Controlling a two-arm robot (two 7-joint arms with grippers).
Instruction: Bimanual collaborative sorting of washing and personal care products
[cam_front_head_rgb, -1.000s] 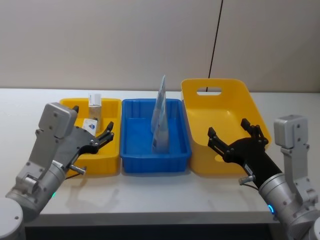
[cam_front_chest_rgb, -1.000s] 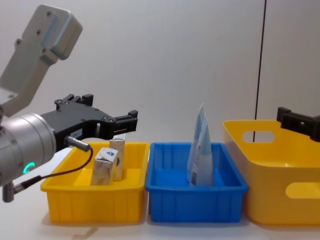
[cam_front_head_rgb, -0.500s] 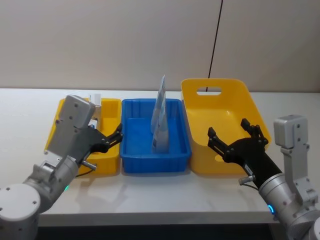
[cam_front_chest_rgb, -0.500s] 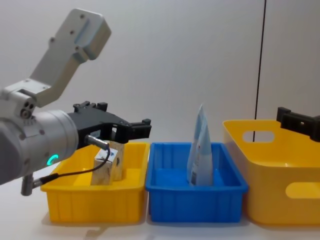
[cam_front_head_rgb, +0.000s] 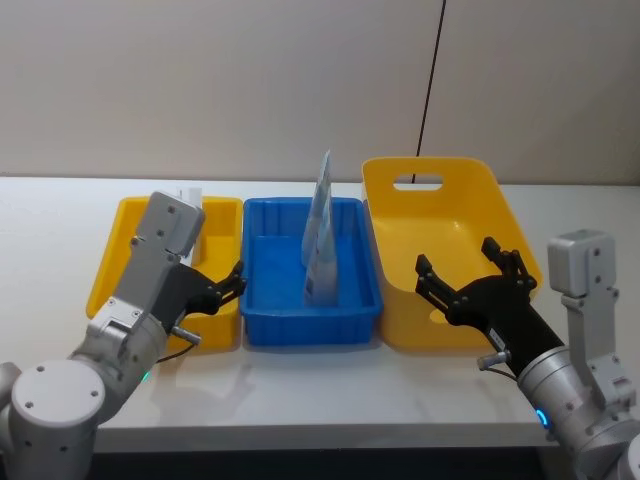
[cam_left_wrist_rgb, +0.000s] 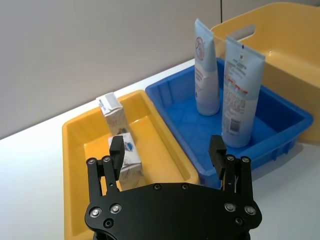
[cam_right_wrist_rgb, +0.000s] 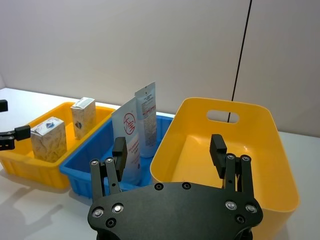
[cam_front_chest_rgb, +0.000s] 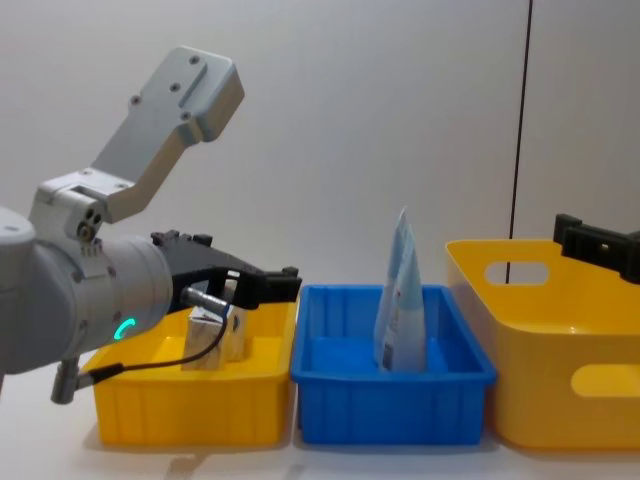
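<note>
Hovering over the small yellow bin (cam_front_head_rgb: 108, 272), near its wall beside the blue bin (cam_front_head_rgb: 310, 331), we are holding our left end effector (cam_left_wrist_rgb: 166, 147) wide open and empty, probably readying it for a product below. Our right end effector (cam_right_wrist_rgb: 168, 145) is hanging open and empty too, at the near edge of the large yellow basket (cam_front_head_rgb: 512, 215), which is looking bare inside. The patterned soft pack (cam_left_wrist_rgb: 131, 167) and the slim carton (cam_left_wrist_rgb: 112, 114) are sitting close together in the small yellow bin, while two tall pale tubes (cam_left_wrist_rgb: 205, 75) are standing upright in the blue bin, seemingly grouped by kind; whether the tubes are touching we cannot tell.
</note>
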